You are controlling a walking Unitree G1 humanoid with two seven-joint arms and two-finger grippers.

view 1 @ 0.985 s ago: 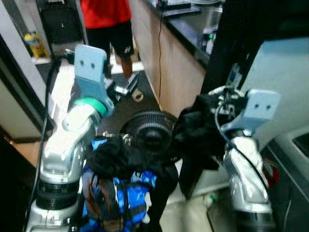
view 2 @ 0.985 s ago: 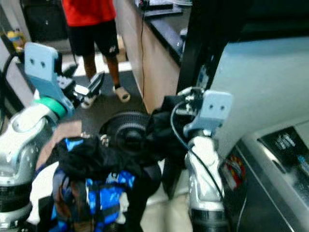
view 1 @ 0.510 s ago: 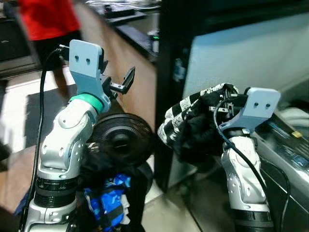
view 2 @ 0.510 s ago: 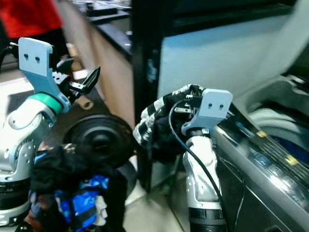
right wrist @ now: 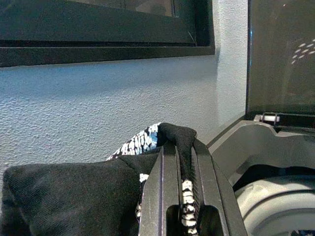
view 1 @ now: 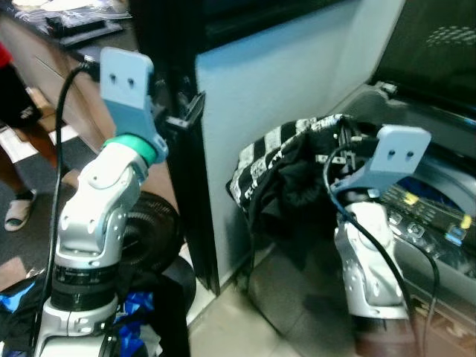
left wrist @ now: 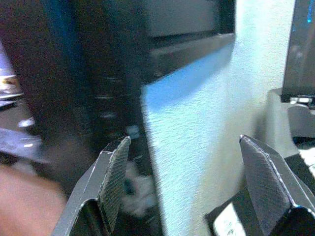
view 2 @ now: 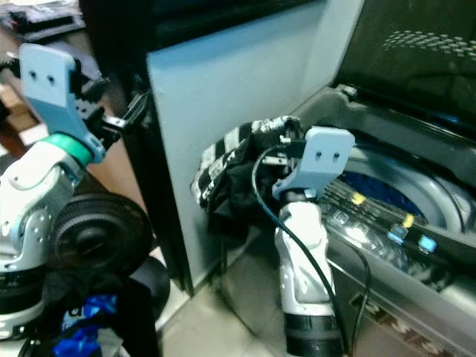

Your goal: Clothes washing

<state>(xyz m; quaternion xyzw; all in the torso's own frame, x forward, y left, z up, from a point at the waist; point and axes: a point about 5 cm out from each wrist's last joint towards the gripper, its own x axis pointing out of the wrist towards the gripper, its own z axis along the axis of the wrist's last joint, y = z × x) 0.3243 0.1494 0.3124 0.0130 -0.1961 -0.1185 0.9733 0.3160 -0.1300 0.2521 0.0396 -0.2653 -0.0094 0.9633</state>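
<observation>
Now my right gripper is clamped on a black garment with a black-and-white patterned part, holding it up just beside the open grey top-loading washing machine. My left gripper is raised with fingers wide apart, holding nothing, near the pale blue wall.

Two grippers counted: the left gripper and the right gripper. One bundle of clothes, black with a black-and-white patterned piece. One washing machine, one lid. One fan. One heap of clothes low down. One person's foot.
</observation>
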